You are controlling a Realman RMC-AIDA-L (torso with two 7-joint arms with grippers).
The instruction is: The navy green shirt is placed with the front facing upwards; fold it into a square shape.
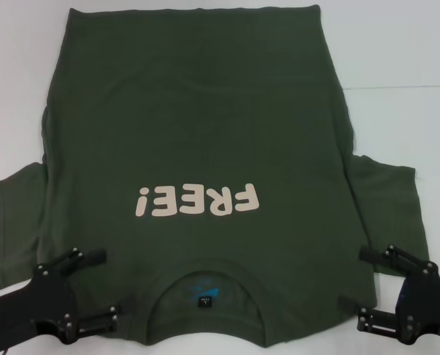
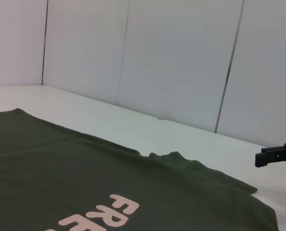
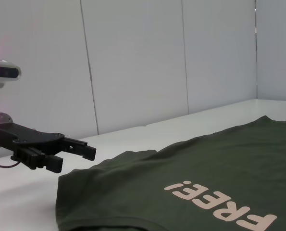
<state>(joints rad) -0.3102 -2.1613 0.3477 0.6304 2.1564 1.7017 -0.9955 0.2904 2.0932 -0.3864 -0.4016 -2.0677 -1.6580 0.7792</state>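
The navy green shirt point(image 1: 205, 126) lies flat, front up, on the white table point(image 1: 404, 52). Its collar with the black tag point(image 1: 205, 302) is nearest me, and the pale "FREE!" lettering point(image 1: 197, 200) reads upside down. My left gripper point(image 1: 101, 288) is open, low over the shoulder next to the left sleeve point(image 1: 12, 222). My right gripper point(image 1: 359, 278) is open at the opposite shoulder, beside the right sleeve point(image 1: 390, 207). The shirt also shows in the left wrist view point(image 2: 61, 178) and the right wrist view point(image 3: 205, 163). The right wrist view shows the left gripper point(image 3: 74, 154) holding nothing.
White wall panels point(image 2: 181, 57) stand behind the table's far edge. Bare table surface surrounds the shirt on the far, left and right sides. One finger point(image 2: 271, 156) of the right gripper shows at the edge of the left wrist view.
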